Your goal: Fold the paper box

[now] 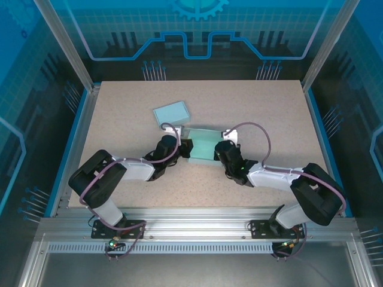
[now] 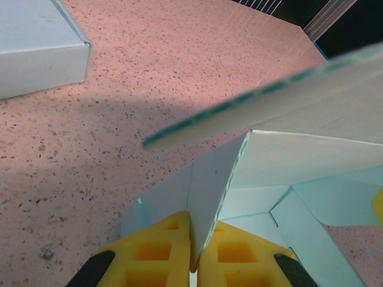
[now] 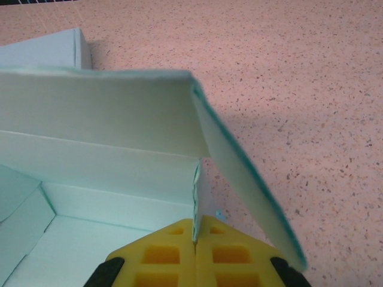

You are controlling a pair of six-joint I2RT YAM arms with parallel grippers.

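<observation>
Half-folded pale-teal paper box [image 1: 203, 144], walls clenched by left tool [image 2: 194, 239] and right tool [image 3: 195, 232].

Arms bent inward, left hand [image 1: 185, 149] and right hand [image 1: 221, 149] each pinching paper box [image 1: 203, 142]

The paper box [image 1: 202, 145] is pale mint green with a darker teal line along its cut edges, and the second box [image 1: 172, 112] just beyond it to the left is a paler, bluish white. Under the paper box the counter [image 1: 263, 113] is sandy beige flecked with fine dark speckles, pinker in the wrist views, and behind it the backdrop [image 1: 197, 36] is deep blue with a cyan grid, gear and circuit lines. The left hand [image 2: 192, 239] and right hand [image 3: 195, 233] at the paper box have bright yellow pads [image 2: 158, 251] edged with black, on black-and-white arms [image 1: 133, 169].
</observation>
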